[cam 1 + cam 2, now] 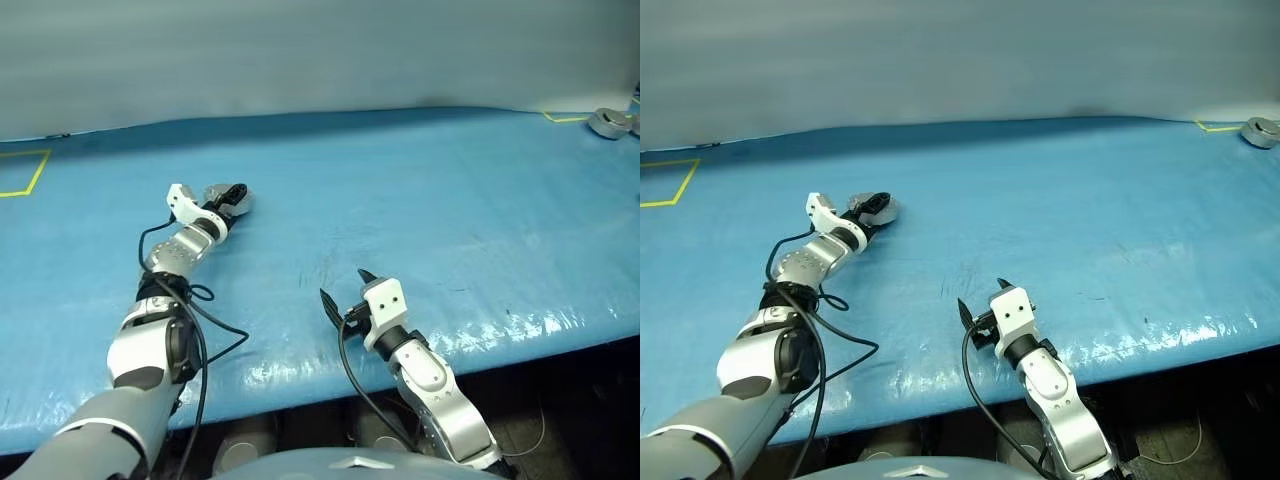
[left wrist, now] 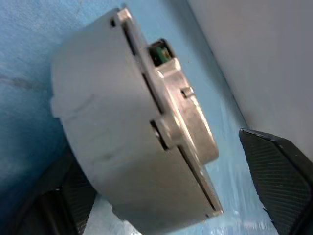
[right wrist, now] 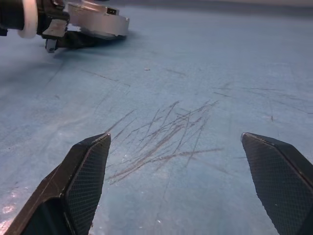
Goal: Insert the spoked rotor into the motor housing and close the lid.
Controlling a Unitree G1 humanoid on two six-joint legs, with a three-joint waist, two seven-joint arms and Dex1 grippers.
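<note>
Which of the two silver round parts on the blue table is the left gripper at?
The closed motor housing on the left, lying between the left gripper's spread fingers. The other silver part sits at the table's far right corner, away from both arms.

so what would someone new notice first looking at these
Probably the closed silver motor housing lying on the blue table left of centre, with the left tool open around it. Next, the right tool, open over the scratched near edge of the table with nothing in it.
</note>
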